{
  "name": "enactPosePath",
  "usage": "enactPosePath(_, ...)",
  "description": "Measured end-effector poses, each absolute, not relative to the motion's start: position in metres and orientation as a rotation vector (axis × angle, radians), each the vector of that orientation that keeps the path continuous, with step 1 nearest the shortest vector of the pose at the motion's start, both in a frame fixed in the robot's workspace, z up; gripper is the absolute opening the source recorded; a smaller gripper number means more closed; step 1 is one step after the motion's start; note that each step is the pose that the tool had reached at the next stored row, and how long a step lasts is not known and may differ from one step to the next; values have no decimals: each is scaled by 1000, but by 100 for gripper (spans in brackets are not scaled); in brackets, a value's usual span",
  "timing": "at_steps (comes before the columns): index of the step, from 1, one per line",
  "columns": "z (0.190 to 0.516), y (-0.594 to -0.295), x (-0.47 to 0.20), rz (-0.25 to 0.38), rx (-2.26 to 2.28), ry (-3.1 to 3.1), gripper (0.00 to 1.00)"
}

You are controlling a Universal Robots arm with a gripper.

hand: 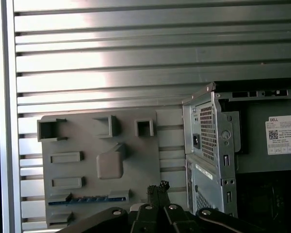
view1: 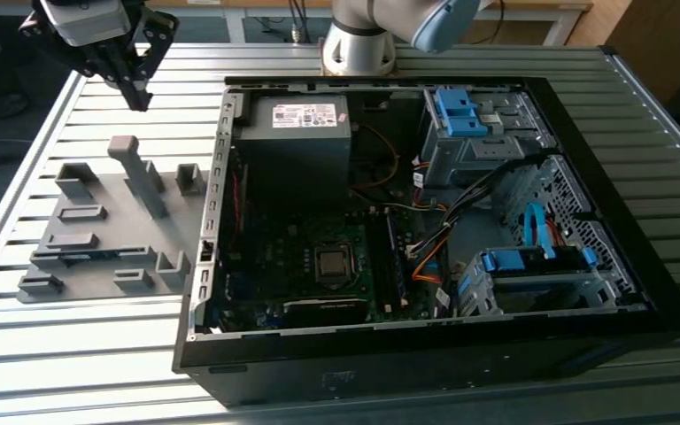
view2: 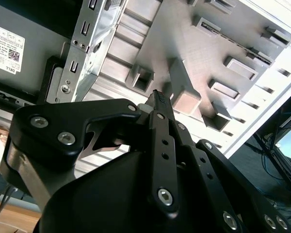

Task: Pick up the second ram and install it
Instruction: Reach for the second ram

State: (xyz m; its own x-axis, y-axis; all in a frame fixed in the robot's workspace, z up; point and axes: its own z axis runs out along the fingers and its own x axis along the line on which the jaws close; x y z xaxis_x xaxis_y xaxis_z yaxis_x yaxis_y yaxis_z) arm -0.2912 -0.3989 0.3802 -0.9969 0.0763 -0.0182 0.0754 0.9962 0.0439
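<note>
**Gripper clenched and empty above the slatted table, second ram lying in its tray**

The gripper hangs high over the far corner of the table on the exterior view's left. Its fingers are pressed together with nothing between them, as both wrist views show. Beneath it lie bare metal slats, and this open strip runs from the far edge of the holder tray to the table's far edge. On the exterior view's left, the table's side edge runs near the tray, leaving a narrow margin of slats between them.

On the exterior view's right, the open computer case stands just beside the tray, and its metal side wall rises above the tray's floor. A tall post stands up from the far half of the tray, with lower blocks around it. Inside the case, the grey power supply fills the far corner next to that wall, and the green motherboard lies nearer the camera.

The second ram shows in the first wrist view as a thin blue-green strip set on edge in a long slot of the tray. In the exterior view that slot runs across the tray's near half. The ram is therefore well apart from the gripper and lower, with the tall post between them
</note>
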Motion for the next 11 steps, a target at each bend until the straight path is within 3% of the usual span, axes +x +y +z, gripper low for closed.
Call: enactPosePath(11,380,-399,-297,67,118,3119,11)
